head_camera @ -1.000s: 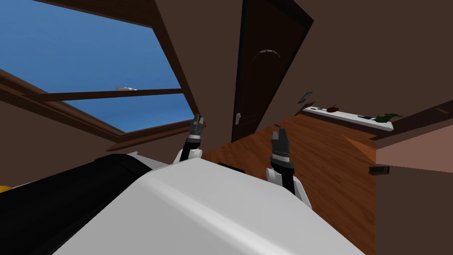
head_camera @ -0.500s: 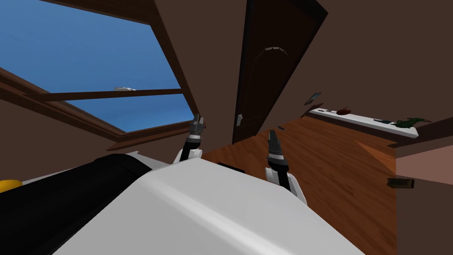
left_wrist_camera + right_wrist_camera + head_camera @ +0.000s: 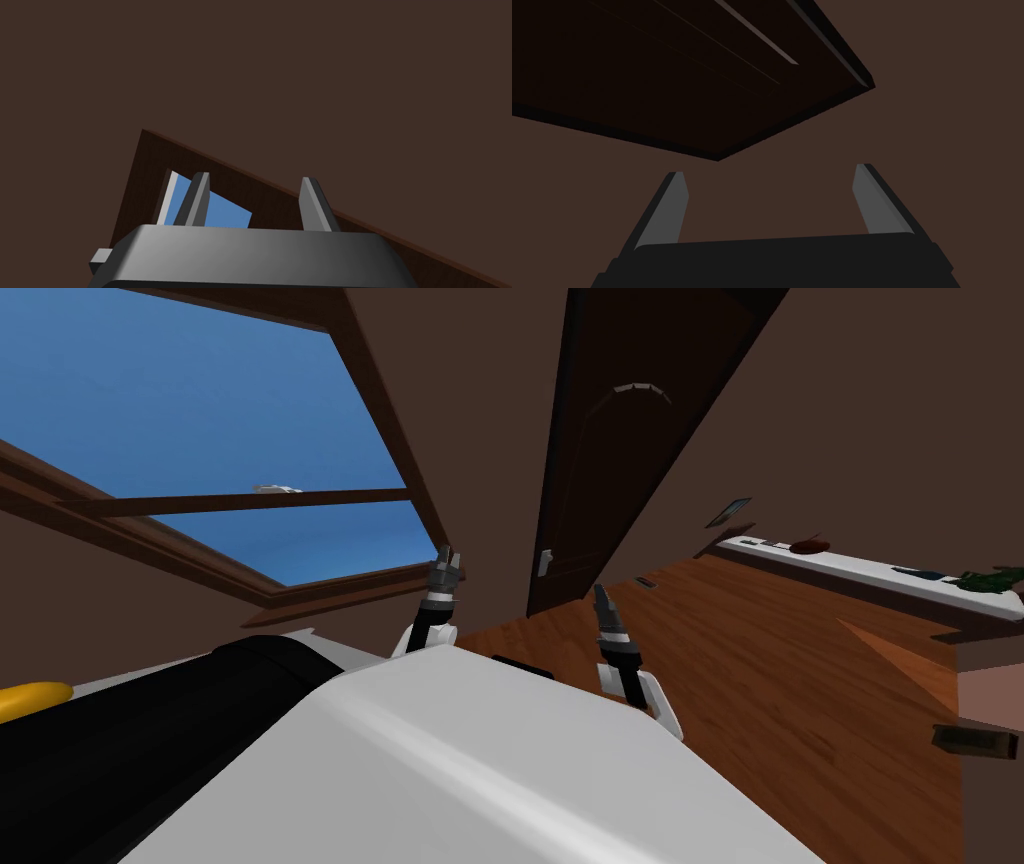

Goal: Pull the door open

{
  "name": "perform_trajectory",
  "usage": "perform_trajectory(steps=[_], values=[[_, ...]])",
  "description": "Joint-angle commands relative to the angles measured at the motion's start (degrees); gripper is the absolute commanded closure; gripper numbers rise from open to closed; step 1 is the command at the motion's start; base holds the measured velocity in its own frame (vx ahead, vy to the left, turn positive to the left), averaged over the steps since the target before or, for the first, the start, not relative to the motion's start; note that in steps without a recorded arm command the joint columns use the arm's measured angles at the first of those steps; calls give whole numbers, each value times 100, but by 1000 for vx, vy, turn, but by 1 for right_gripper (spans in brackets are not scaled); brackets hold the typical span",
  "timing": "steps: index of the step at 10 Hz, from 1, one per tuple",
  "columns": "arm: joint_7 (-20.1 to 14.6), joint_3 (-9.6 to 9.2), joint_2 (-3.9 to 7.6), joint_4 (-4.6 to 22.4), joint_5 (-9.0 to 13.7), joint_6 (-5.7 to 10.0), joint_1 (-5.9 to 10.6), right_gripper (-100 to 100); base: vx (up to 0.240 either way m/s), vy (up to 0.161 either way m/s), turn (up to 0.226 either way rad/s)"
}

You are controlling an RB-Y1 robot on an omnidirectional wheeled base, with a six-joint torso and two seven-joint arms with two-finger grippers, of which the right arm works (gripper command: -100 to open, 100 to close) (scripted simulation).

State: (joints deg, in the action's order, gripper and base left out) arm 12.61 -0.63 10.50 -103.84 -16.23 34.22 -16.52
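Observation:
The dark brown door (image 3: pixel 625 438) stands shut in its frame ahead of me, with a small pale handle (image 3: pixel 545 561) low on its left edge. My right gripper (image 3: pixel 601 592) hangs over the wooden floor, short of the door and a little right of the handle. In the right wrist view its fingers (image 3: pixel 768 172) are open with nothing between them, pointing past the door's upper corner (image 3: pixel 712 100) at the brown wall. My left gripper (image 3: pixel 447 556) is raised beside the window frame, and its fingers (image 3: pixel 254 177) are open and hold nothing.
A large window (image 3: pixel 200 438) fills the wall on my left. The wooden floor (image 3: pixel 780 688) runs to the right, where a long white shelf (image 3: pixel 880 573) carries small items. A small dark object (image 3: pixel 645 582) lies on the floor near the door's foot.
The whole head view has shifted, and the door looks larger and further right, so I have moved nearer. My right gripper has swung left toward the door and turned edge-on.

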Motion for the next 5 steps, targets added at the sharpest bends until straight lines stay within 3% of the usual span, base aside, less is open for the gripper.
perform_trajectory(steps=[1, 5], values=[[192, -27, 61, 206, -124, -6, 80, -100, 90, -14, 91], [637, -82, 213, 760, -422, -34, 350, -100, 95, -19, 82]])
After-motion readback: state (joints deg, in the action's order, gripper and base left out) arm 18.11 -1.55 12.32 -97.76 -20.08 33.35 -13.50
